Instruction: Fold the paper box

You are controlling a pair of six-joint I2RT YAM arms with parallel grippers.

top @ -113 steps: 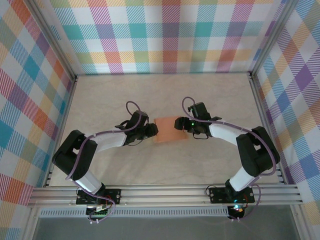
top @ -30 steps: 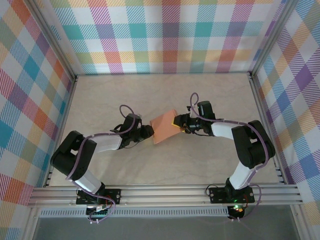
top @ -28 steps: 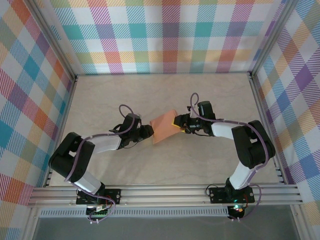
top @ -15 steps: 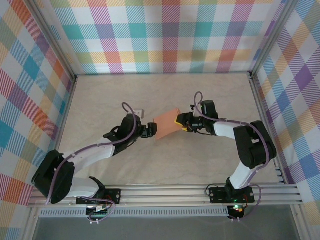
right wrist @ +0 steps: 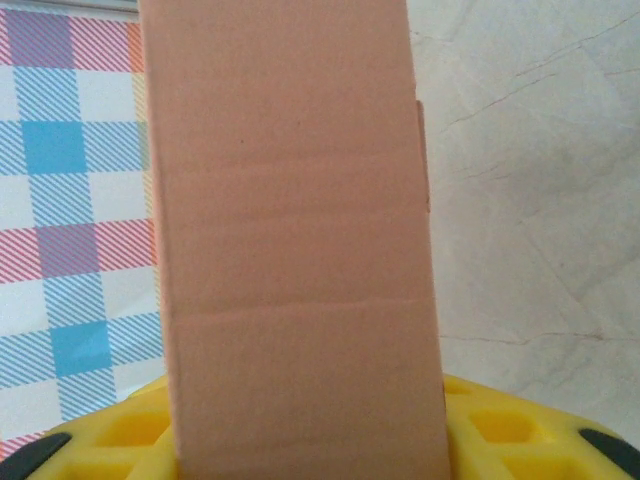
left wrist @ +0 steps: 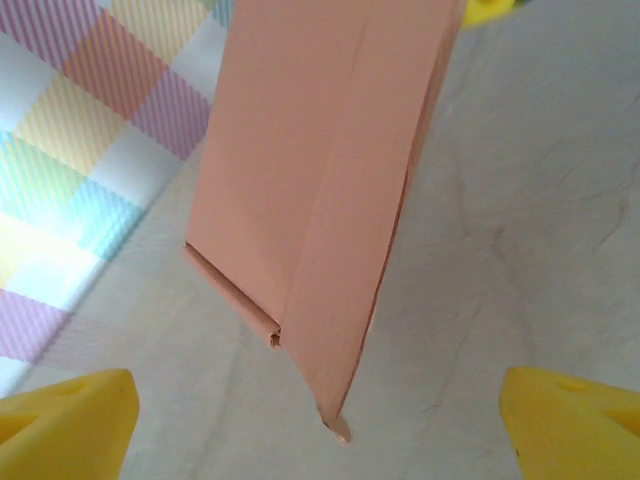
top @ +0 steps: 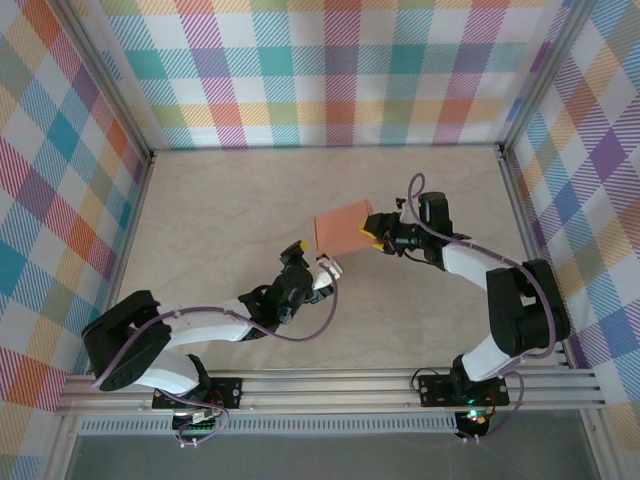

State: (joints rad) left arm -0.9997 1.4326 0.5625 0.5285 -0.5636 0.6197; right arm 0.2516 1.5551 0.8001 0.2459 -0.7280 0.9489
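Observation:
The paper box (top: 342,230) is a salmon-orange folded card, flat with creases, held off the table. My right gripper (top: 373,233) is shut on its right end. In the right wrist view the box (right wrist: 290,230) stands up between the yellow pads (right wrist: 520,440) of the right gripper (right wrist: 310,445). My left gripper (top: 315,257) sits just nearer than the box, open and apart from it. The left wrist view shows the box (left wrist: 310,170) hanging with a corner pointing down. The left gripper (left wrist: 318,418) has its yellow fingertips (left wrist: 70,415) spread wide on both sides of that corner.
The pale marbled table (top: 220,200) runs out to checked cloth walls (top: 330,70) at the back and sides. An aluminium rail (top: 330,385) carrying both arm bases lines the near edge. Both arms' cables loop above the wrists.
The right gripper has carried the box up and away from the near edge. The left arm has stretched out, and its gripper has moved from the box's left edge to its near side.

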